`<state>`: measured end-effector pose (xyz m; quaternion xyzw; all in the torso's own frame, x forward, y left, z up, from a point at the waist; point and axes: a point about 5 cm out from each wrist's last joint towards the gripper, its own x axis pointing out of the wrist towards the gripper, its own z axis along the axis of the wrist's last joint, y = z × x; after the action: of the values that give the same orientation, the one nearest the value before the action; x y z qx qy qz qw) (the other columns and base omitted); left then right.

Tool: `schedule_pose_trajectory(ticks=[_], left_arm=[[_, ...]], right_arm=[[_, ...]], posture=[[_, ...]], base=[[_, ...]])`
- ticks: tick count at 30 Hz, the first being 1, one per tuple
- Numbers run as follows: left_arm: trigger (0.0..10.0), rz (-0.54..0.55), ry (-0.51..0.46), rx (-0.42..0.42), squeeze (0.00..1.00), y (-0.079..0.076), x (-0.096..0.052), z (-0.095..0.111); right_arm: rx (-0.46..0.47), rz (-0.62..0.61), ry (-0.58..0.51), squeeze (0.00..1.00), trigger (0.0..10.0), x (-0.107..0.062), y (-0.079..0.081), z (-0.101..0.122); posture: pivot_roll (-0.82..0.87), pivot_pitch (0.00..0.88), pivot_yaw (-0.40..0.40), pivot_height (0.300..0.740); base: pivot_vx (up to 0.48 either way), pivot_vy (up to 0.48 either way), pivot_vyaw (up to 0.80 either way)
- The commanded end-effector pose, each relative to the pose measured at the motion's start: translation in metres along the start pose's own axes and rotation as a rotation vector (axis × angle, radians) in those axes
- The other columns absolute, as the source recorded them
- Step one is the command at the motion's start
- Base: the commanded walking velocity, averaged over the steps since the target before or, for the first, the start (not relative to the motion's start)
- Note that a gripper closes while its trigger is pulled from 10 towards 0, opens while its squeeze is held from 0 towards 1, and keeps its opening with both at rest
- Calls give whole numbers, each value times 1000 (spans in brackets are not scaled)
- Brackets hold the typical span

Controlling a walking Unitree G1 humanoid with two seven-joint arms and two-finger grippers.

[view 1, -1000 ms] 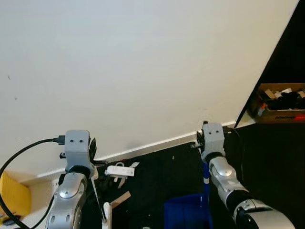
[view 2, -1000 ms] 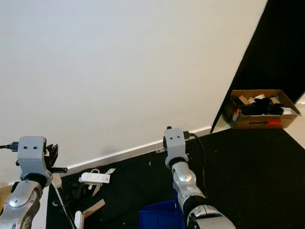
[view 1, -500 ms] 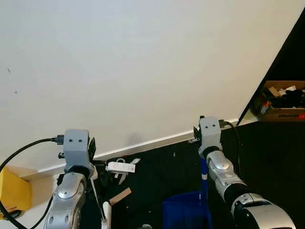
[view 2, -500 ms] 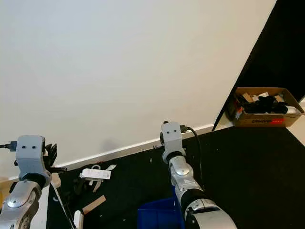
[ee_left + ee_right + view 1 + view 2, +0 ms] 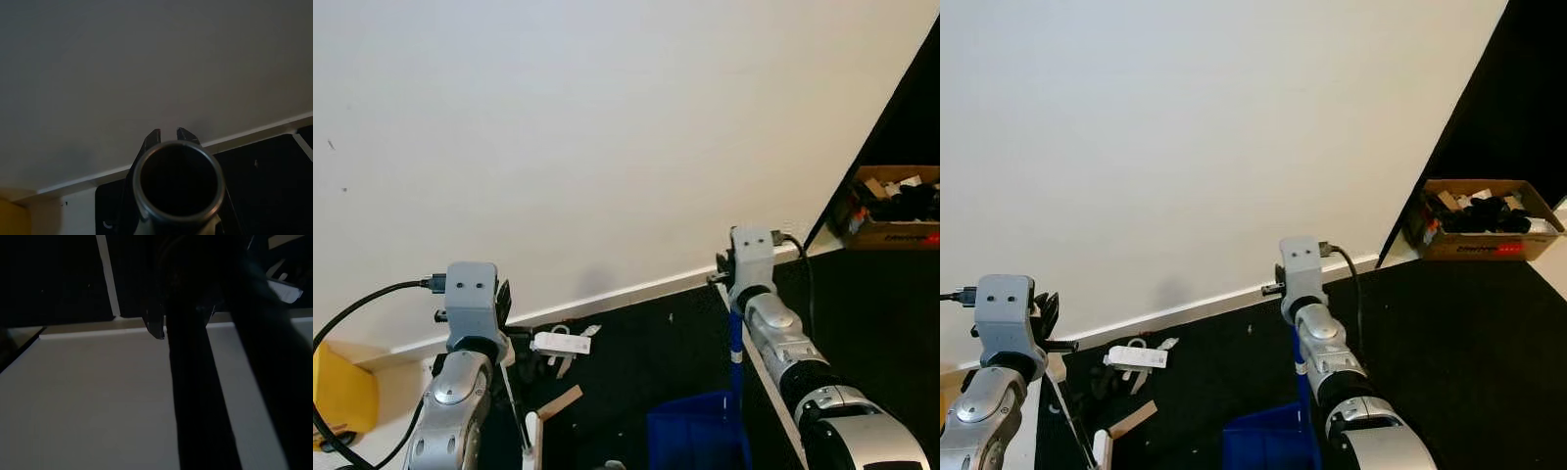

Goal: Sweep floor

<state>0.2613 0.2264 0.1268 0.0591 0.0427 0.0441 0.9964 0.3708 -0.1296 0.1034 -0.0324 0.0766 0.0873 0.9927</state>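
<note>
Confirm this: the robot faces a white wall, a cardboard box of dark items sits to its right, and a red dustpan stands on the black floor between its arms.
Wrong in one respect: the dustpan is blue, not red, as the left eye view shows. The white wall, the cardboard box to the right and the black floor are as stated.

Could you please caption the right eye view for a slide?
Two silver arms raised before a white wall, blue plastic dustpan on black floor.

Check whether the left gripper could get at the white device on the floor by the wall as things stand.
Probably not yet: the left gripper is shut on a round handle, so it is occupied, though the white device lies close ahead with nothing between.
</note>
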Motion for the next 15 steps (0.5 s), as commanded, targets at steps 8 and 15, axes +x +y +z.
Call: schedule_pose_trajectory(ticks=[8, 15], left_arm=[[10000, 8, 11, 17, 0, 3, -2, -1], [10000, 8, 14, 16, 0, 3, -1, -2]], right_arm=[[222, 68, 267, 0, 10000, -23, 16, -41], [134, 44, 122, 0, 10000, -38, 14, -37]], posture=[[198, 207, 36, 740], [186, 205, 37, 740]], base=[[0, 0, 0], [0, 0, 0]])
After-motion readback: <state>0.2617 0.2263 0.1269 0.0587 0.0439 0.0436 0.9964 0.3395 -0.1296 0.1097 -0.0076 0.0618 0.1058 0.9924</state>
